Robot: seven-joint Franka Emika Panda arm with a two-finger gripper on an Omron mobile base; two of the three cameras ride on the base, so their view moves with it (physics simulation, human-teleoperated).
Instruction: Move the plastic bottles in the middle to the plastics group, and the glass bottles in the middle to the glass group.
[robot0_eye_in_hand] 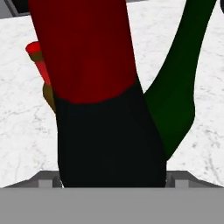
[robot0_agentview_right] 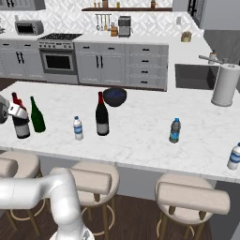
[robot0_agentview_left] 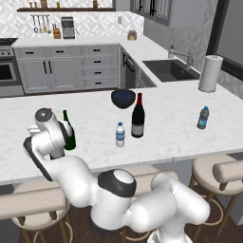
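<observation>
At the left edge of the right base view, our gripper had its jaws spread wide around the neck of one wine bottle. We think it stood there to join the glass group: the green bottle just beside it and the small amber bottle. We counted two wine bottles; the other wine bottle waited mid-frame by one clear water bottle. One blue-tinted bottle stood at the right.
</observation>
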